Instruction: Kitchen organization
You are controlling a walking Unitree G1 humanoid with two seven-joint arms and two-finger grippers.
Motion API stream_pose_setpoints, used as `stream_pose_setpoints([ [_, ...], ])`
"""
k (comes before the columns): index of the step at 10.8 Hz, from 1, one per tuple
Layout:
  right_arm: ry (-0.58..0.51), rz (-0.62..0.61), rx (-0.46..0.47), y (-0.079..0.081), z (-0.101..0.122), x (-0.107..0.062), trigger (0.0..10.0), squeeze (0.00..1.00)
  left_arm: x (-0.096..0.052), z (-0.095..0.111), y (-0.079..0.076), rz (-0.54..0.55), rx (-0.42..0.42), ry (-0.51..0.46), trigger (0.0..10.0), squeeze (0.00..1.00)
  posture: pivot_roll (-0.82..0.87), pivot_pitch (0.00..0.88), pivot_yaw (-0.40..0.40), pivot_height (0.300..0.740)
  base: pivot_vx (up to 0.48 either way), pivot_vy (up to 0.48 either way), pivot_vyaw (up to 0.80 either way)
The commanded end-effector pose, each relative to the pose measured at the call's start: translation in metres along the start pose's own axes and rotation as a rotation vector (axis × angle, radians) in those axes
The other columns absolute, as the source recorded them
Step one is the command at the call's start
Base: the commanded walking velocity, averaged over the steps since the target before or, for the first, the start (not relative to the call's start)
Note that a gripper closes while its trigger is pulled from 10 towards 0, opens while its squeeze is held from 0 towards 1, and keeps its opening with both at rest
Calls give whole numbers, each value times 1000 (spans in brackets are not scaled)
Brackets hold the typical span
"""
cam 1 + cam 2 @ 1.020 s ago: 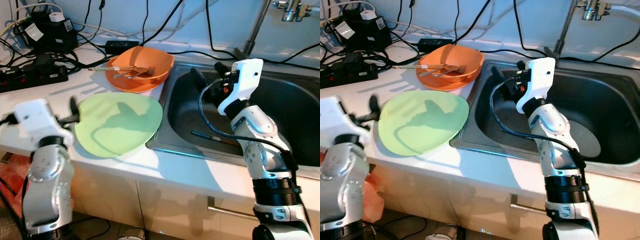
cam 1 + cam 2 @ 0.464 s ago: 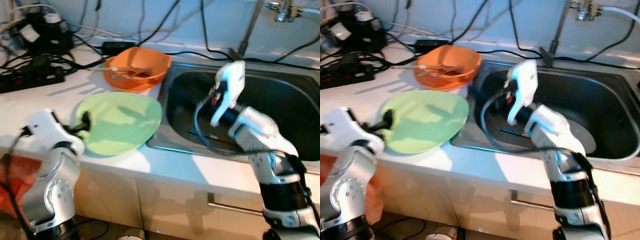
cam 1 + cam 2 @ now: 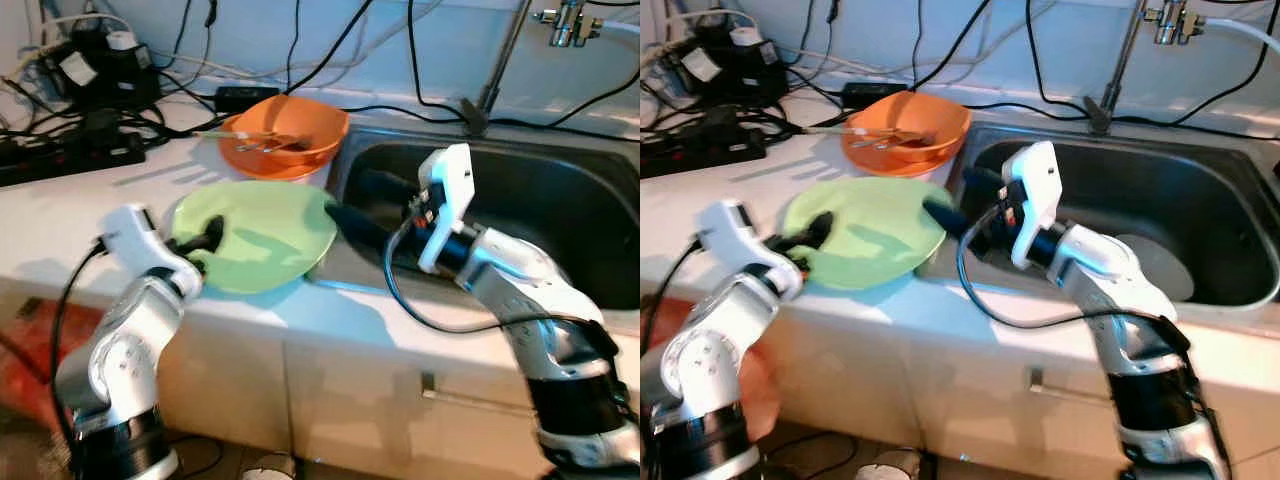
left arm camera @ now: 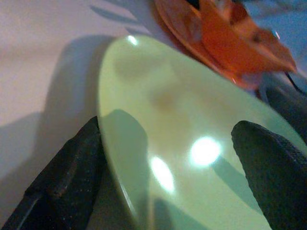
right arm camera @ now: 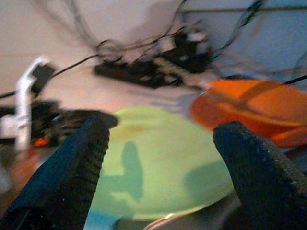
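A wide, shallow green plate point(image 3: 255, 232) is lying flat on the white table point(image 3: 60, 205), its right side jutting over the rim of the steel sink point(image 3: 560, 215). It looks rigid, light and glossy, so probably slippery; the thin rim seems the only place to pinch it. The left gripper point(image 3: 200, 245) is sitting at the plate's near-left edge, fingers spread, one finger above the surface and one at or beneath the rim, not yet closing. The right gripper point(image 3: 955, 215) is reaching from over the sink toward the plate's right edge, its fingers wide apart and holding nothing. An orange bowl point(image 3: 285, 135) with cutlery is sitting just behind the plate, and cables point(image 3: 90, 120) are crowding the back left. Open room lies toward the front edge and over the basin.
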State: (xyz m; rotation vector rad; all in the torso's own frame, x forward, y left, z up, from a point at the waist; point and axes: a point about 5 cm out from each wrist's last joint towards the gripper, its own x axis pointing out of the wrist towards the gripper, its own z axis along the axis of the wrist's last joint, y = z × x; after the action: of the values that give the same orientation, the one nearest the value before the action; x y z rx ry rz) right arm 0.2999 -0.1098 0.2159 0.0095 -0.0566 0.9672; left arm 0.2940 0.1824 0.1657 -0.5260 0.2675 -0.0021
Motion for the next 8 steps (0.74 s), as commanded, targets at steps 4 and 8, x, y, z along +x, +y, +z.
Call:
stream_pose_setpoints([
  [4, 28, 17, 17, 5, -7, -6, 10000, 0, 9, -23, -2, -8, -16, 172, 10000, 0, 159, 72, 68, 740, 0, 0, 0],
  [8, 37, 25, 24, 7, -10, -4, 10000, 0, 11, -27, 0, -3, -73, 195, 10000, 0, 156, 73, 63, 740, 0, 0, 0],
])
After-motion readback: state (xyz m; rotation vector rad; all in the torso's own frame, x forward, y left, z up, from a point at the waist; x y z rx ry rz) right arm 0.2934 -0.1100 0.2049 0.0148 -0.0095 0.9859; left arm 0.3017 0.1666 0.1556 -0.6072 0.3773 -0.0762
